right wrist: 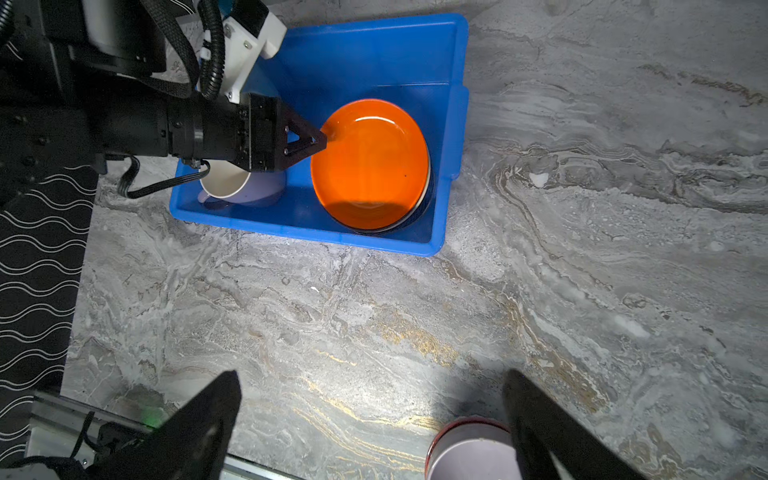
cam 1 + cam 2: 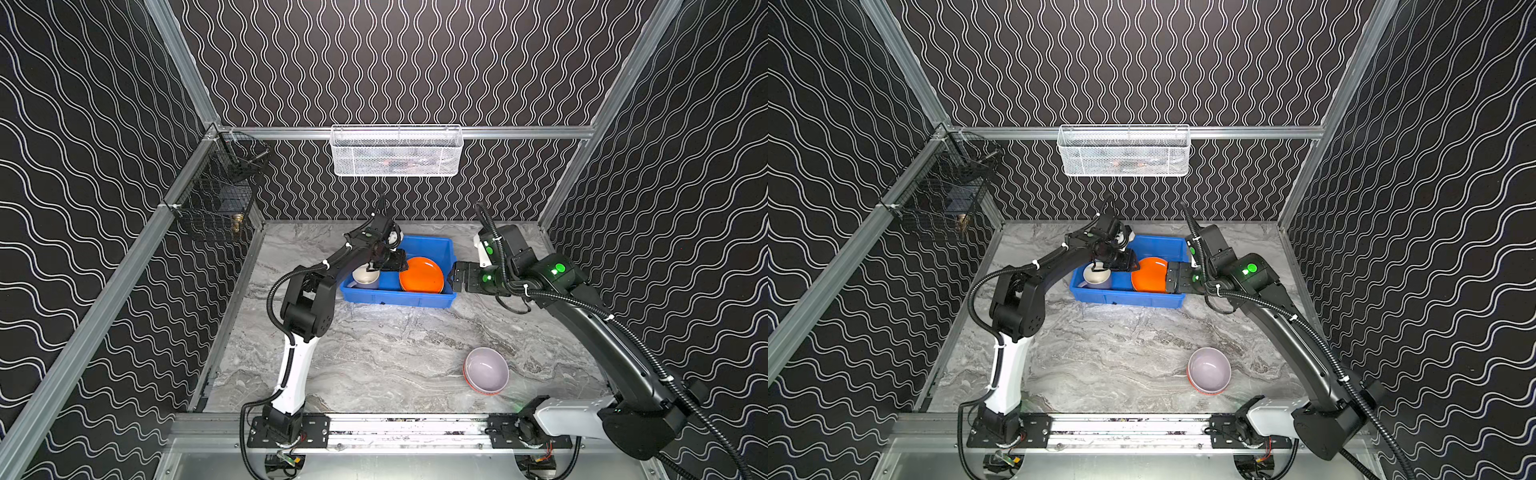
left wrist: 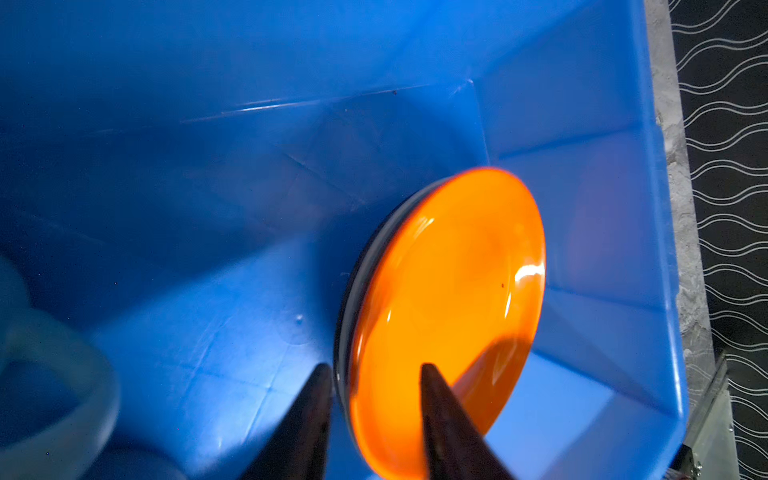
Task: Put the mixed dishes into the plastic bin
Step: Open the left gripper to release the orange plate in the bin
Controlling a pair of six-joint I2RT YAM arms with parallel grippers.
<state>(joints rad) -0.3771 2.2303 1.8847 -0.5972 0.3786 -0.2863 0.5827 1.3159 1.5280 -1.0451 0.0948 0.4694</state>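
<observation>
**Orange plate (image 2: 421, 275) tops a stack in the plastic bin (image 2: 395, 300)**

Both top views show a mug (image 2: 365, 277) beside the orange plate. The left wrist view shows the left gripper (image 3: 374, 399), jaws parted astride the plate's rim. The right wrist view reveals the lower plates (image 1: 424, 199). It also shows the right gripper (image 1: 370, 415) spread wide and empty. The lavender bowl (image 2: 486, 370) sits outside on the table (image 1: 374, 311).

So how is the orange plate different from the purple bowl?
The orange plate is flat and shallow; the purple bowl is deep. The plate is bright orange, the bowl pale purple. The plate already lies inside the blue bin, on top of other plates, while the bowl waits outside on the marble table, nested in another bowl. Both are round and shiny, and each sits on other dishes.
</observation>
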